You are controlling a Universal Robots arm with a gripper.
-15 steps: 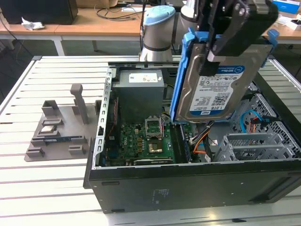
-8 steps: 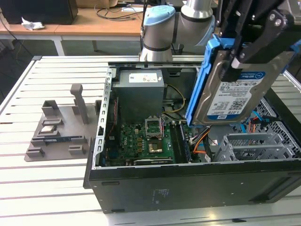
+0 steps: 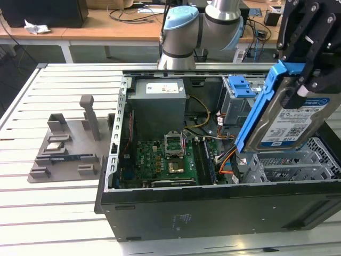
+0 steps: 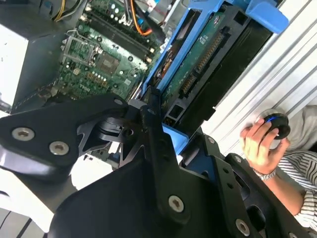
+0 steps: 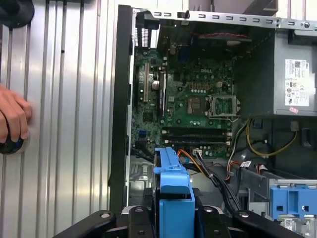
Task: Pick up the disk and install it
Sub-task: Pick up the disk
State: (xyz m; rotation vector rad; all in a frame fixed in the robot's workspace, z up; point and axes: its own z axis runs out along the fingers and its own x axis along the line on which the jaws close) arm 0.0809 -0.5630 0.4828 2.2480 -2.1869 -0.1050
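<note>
1. Currently the pincer (image 3: 308,85) is clamped on the disk (image 3: 287,125), upper right of the exterior view.
2. Disk is tilted, label side showing, blue rail (image 3: 257,109) along its lower-left edge.
3. It hangs above the right end of the open case (image 3: 213,210), over the metal cage (image 3: 290,165), not seated.
4. Motherboard (image 3: 160,160) sits at frame centre, power supply (image 3: 159,101) just above it.
5. Grey fixture (image 3: 69,149) lies on the bench (image 3: 32,224) at the left, apart from the case.
6. Person's hand (image 4: 258,144) rests on a dark round object on the bench.
</note>
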